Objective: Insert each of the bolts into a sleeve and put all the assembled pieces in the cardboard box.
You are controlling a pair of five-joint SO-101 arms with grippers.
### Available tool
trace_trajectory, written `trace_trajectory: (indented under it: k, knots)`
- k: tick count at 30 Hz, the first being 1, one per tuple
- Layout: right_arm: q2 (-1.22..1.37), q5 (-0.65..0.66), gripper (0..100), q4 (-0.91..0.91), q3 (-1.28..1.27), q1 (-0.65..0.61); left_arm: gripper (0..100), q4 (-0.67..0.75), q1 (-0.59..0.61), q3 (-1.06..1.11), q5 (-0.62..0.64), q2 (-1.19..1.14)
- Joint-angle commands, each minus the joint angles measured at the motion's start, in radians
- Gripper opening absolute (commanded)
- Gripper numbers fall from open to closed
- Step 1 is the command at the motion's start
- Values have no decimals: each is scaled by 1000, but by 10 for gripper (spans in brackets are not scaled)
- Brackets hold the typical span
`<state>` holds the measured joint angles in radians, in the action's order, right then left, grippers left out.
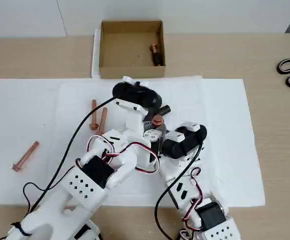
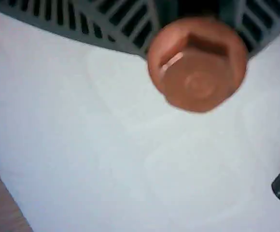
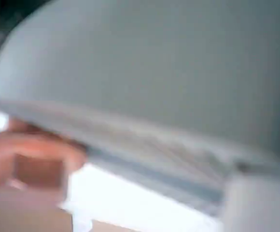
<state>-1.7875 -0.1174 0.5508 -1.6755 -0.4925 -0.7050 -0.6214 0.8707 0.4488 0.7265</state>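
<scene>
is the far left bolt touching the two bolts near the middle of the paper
Apart. The high view shows the lone bolt lying clear of the two bolts, with bare white paper between them.

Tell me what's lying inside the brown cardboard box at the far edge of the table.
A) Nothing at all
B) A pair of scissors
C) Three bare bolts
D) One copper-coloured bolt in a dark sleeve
D: the high view shows a single copper-coloured bolt in a dark sleeve lying close to one side wall of the brown cardboard box, with nothing else in it.
</scene>
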Motion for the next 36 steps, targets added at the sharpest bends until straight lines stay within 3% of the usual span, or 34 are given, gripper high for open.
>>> trace_trajectory:
  k: [1,5,12,20,24,36]
  knots:
    - [-18,-6,4,1,-5,7,100,-5,-20,-18,2,31]
    - [-18,-6,4,1,-5,7,173,-43,-25,-25,5,34]
    - [-18,-6,4,1,-5,7,181,-61,-32,-70,5,35]
    - [-18,-6,4,1,-5,7,278,-199,-31,-133,5,84]
    - [-18,-6,4,1,-5,7,280,-252,-29,-139,2,101]
    - [-18,-6,4,1,-5,12,280,-333,166,-140,-2,226]
